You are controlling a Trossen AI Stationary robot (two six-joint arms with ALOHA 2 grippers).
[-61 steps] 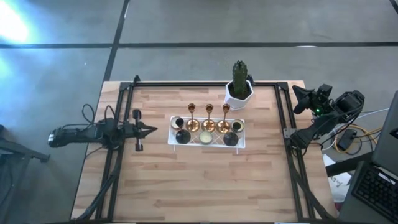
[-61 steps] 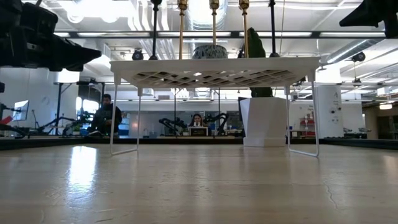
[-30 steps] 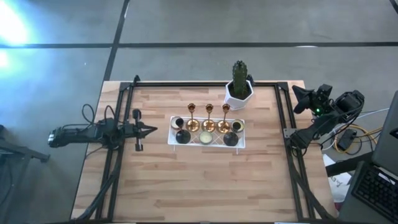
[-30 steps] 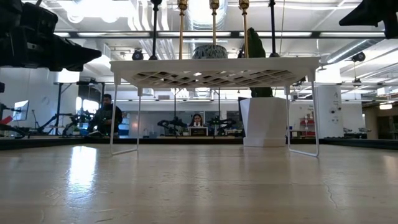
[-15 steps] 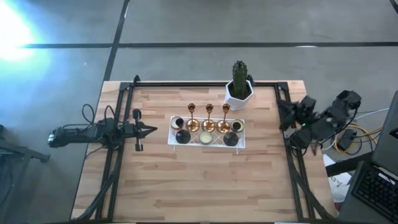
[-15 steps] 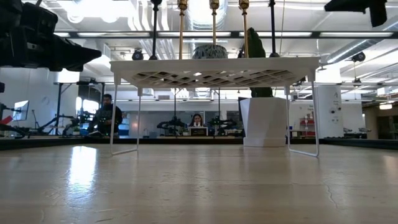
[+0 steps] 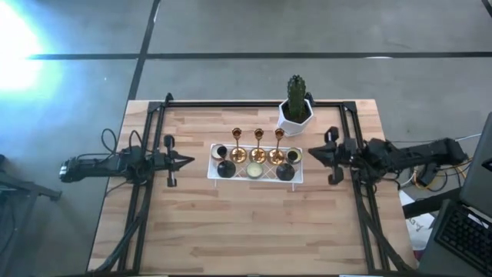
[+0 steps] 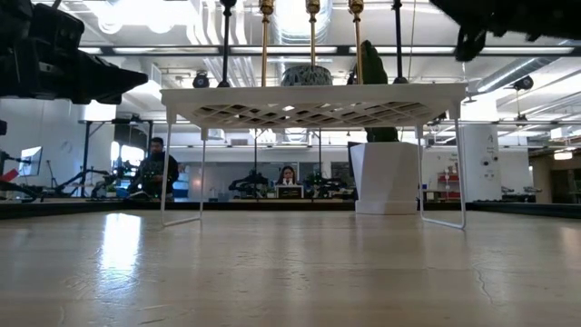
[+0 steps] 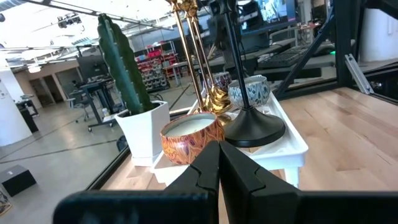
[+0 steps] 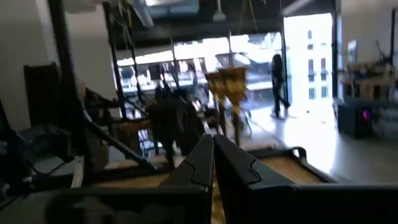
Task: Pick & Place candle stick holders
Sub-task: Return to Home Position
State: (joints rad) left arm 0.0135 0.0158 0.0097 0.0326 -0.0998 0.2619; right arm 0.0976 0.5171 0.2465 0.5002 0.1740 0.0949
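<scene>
Though thin-stemmed, holders (image 7: pixel 257 156) gold/blk.

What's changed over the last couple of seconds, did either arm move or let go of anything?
The right gripper swung in from beyond the table's right edge and now points at the shelf's right end, shut and empty. Nothing was grasped or released. The left gripper, the five candle stick holders on the shelf and the cactus pot stayed put.
</scene>
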